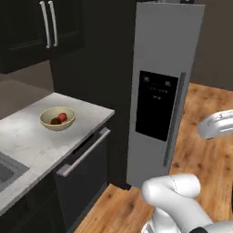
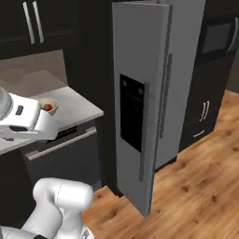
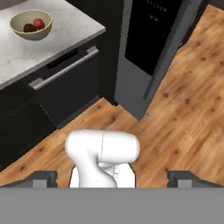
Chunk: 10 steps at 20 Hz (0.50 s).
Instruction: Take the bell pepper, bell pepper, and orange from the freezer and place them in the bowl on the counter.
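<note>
- Left base view: the bowl [image 1: 57,118] sits on the counter [image 1: 32,145] at about nine o'clock in the picture. Inside it lie one red bell pepper [image 1: 63,117] and, touching it at its eight o'clock, a darker round thing that I take for the orange [image 1: 55,121]. The freezer [image 1: 161,95] stands at one o'clock with its thick grey door swung out toward the camera, so the shelves behind it are hidden.
- Judged from this, two of the three items look delivered and the second pepper is left; I cannot tell whether it is in the freezer, since the interior is out of sight.
- Right base view: the bowl shows small at nine o'clock, just past the arm's white forearm, with the red pepper in it. The freezer door stands open at twelve o'clock, its long bar handle [image 2: 144,133] running down the near edge.
- Hand view: the gripper [image 3: 112,179] points down at the wooden floor [image 3: 183,113]; its two dark fingertips [image 3: 43,178] rise at the bottom corners, spread wide with nothing between them. The bowl lies at eleven o'clock on the counter, pepper and orange side by side inside.
- Writing: the black dispenser panel [image 1: 157,105] on the door carries small pale marks near its top, too small to read. No brand or label is legible anywhere.
</note>
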Motion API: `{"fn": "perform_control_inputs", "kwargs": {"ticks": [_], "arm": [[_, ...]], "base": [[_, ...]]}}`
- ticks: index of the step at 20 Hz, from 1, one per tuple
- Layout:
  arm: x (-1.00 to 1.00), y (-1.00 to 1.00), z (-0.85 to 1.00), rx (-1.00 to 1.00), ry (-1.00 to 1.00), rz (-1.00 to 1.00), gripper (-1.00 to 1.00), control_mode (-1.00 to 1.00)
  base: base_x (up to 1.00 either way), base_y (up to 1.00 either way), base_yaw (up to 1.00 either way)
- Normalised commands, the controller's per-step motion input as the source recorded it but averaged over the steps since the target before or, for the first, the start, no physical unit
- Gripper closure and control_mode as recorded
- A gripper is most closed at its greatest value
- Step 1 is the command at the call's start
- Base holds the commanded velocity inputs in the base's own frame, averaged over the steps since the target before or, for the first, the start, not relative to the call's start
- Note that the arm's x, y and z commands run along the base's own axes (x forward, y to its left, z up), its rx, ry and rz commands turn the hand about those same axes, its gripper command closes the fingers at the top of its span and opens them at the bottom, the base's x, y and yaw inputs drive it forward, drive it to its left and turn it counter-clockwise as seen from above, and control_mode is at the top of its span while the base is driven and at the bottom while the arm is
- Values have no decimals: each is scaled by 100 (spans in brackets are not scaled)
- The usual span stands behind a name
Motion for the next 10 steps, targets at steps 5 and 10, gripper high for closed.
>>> {"fn": "perform_control_inputs", "kwargs": {"ticks": [5,10], "arm": [[0,0,0,0,0,0,-100,100],[0,0,0,0,0,0,-100,100]], "base": [[-48,1,-84],[-14,-13,-72]]}}
